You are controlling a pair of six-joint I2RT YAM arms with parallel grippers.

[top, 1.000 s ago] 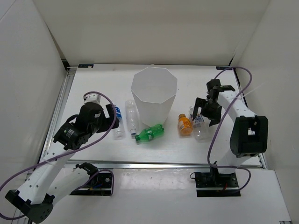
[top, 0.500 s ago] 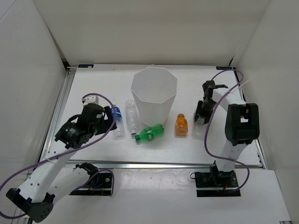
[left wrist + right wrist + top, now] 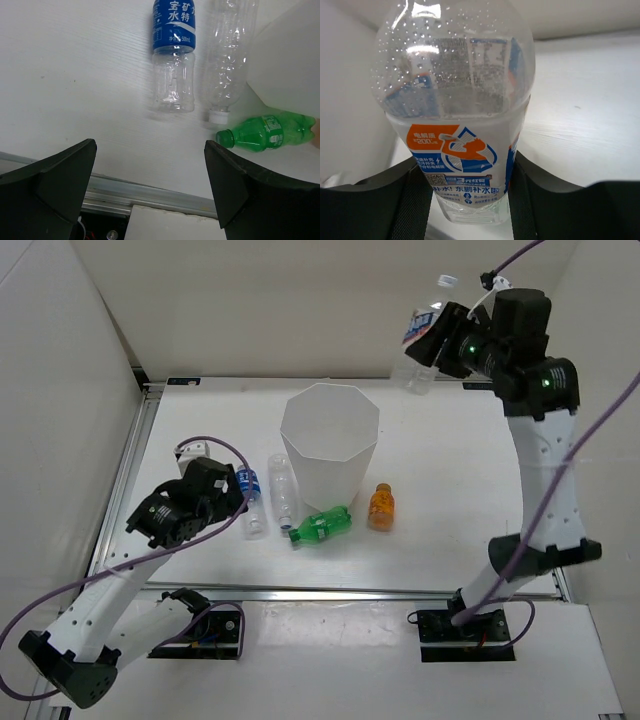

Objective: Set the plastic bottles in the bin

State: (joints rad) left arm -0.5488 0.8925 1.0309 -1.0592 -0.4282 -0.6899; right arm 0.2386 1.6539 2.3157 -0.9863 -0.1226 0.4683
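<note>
My right gripper (image 3: 442, 343) is raised high behind and to the right of the bin (image 3: 329, 445), shut on a clear white-labelled bottle (image 3: 422, 338). In the right wrist view that bottle (image 3: 460, 100) sits between the two pads (image 3: 522, 200), base pointing away. A blue-labelled bottle (image 3: 250, 488), a clear bottle (image 3: 283, 490), a green bottle (image 3: 322, 525) and an orange bottle (image 3: 379, 506) lie on the table around the bin's near side. My left gripper (image 3: 150, 145) hovers open over the table, just short of the blue-labelled bottle (image 3: 173, 50).
A metal rail (image 3: 350, 590) runs along the table's near edge. White walls enclose the table on the left, back and right. Purple cables (image 3: 215, 445) loop off both arms. The bin's wall (image 3: 285, 60) fills the left wrist view's upper right.
The right gripper closed on the white-labelled bottle beside the orange one and lifted it high toward the back. The orange bottle shifted slightly left. The left arm barely moved.
</note>
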